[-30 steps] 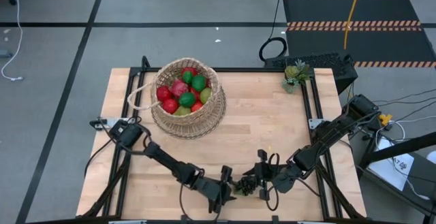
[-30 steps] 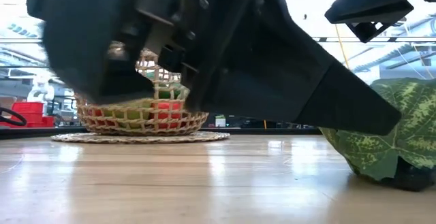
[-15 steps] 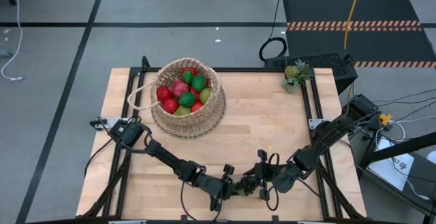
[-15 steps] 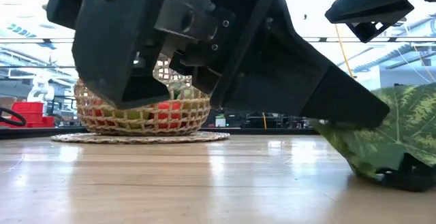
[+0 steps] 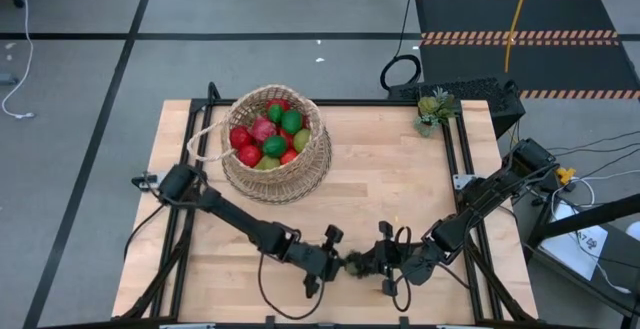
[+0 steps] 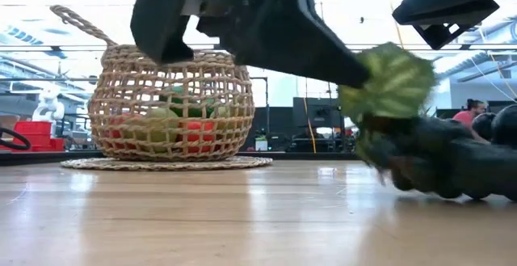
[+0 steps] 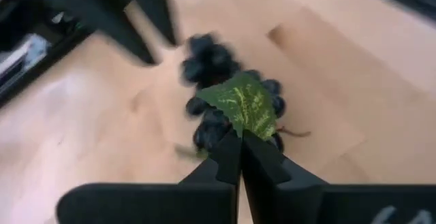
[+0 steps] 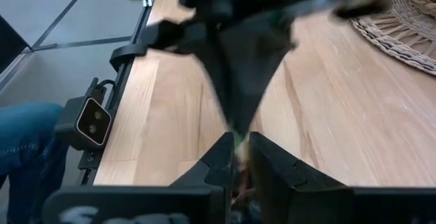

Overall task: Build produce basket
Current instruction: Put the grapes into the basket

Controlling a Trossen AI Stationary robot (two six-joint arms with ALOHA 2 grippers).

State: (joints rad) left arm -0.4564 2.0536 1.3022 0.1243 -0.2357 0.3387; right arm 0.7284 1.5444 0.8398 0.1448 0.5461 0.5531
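The wicker basket (image 5: 275, 144) stands on its flat base at the table's far left, filled with red and green produce (image 5: 268, 134). A dark grape bunch (image 5: 358, 265) with a green leaf (image 7: 242, 105) lies near the table's front edge, between my two grippers. My left gripper (image 5: 340, 264) comes at it from the left and is shut on the leaf. My right gripper (image 5: 380, 261) is above the bunch, its fingers nearly together. In the low view the leaf (image 6: 388, 80) stands raised above the grapes (image 6: 440, 165). My left gripper pinches the leaf's near tip (image 7: 240, 130) between its two fingertips, slanting down from the table's left. The leaf stands up from the grapes, which hang behind and below it. My right gripper has nothing between its fingers, slanting down from the right.
A small green potted plant (image 5: 432, 109) stands at the far right corner. Bare wood lies between the basket (image 6: 170, 104) and the grippers. A person's leg (image 8: 20, 149) shows beside the table's edge, and another person (image 6: 468, 112) sits in the room beyond.
My left gripper has shut on the leaf, rolled a little, and risen while going slightly toward the far edge. The leaf, which drooped low over the grapes, is now drawn upward.
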